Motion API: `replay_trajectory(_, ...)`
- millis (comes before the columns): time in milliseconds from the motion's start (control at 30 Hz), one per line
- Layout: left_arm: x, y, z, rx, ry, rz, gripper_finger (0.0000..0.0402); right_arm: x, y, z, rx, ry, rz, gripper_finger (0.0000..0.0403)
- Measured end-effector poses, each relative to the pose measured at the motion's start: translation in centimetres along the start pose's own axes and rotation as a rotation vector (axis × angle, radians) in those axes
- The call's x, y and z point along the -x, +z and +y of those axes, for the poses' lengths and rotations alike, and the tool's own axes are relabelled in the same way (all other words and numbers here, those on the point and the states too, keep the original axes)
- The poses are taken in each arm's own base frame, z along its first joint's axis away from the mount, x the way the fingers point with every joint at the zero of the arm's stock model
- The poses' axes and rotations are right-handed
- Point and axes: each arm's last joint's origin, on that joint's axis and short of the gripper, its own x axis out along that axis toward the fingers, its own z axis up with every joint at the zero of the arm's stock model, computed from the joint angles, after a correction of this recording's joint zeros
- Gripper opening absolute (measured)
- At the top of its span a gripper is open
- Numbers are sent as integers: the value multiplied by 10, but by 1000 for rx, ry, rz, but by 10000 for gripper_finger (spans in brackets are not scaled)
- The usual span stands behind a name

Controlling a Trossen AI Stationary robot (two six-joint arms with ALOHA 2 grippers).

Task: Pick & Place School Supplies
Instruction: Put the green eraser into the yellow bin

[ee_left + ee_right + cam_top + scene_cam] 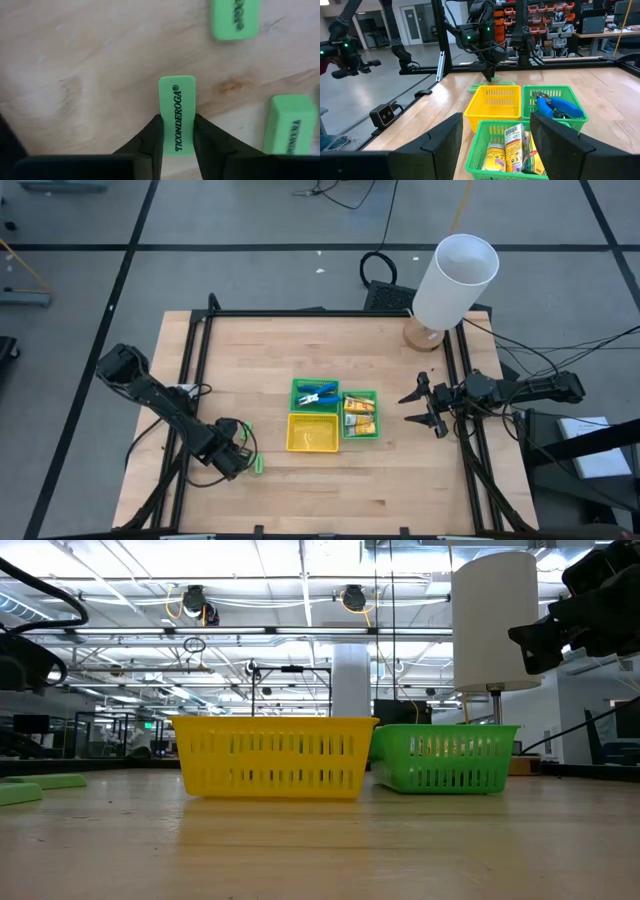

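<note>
1. Left gripper [177,131] was pinched on a green Ticonderoga eraser [178,112], one finger [150,135] on each long side, the eraser lying flat on the wooden table [90,75].
2. In the high view the left gripper [240,461] sat down at the table, on the left side of the yellow tray [312,433], near that tray's front corner, with a bit of green [257,465] showing just beside it.
3. Two more green erasers lay near the held one, apart from it: one [235,17] further ahead, another [292,125] just off to the side.
4. The yellow tray touched two green trays: one [316,394] behind it held blue-handled pliers [559,107]; the other [360,416], on its right, held yellow-orange packets [514,142].
5. Right gripper [425,402] hung with its fingers spread, holding nothing, to the right of the green trays and well apart from them.
6. Big white cylinder [454,280] stood at the table's far right corner, well behind the yellow tray.
7. Low view: yellow tray [272,757] and a green tray [445,757] side by side; flat green pieces [45,781] lay on the table well to the left of the yellow tray.
</note>
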Motion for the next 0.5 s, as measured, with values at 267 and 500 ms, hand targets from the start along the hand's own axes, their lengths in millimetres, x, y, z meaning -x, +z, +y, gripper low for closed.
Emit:
replay_trajectory(267,21,8,4,9,-149,-142,71,0,0,0,0,0,0,226)
replay_trajectory(500,31,11,6,-25,-220,-219,74,0,0,0,0,0,0,226)
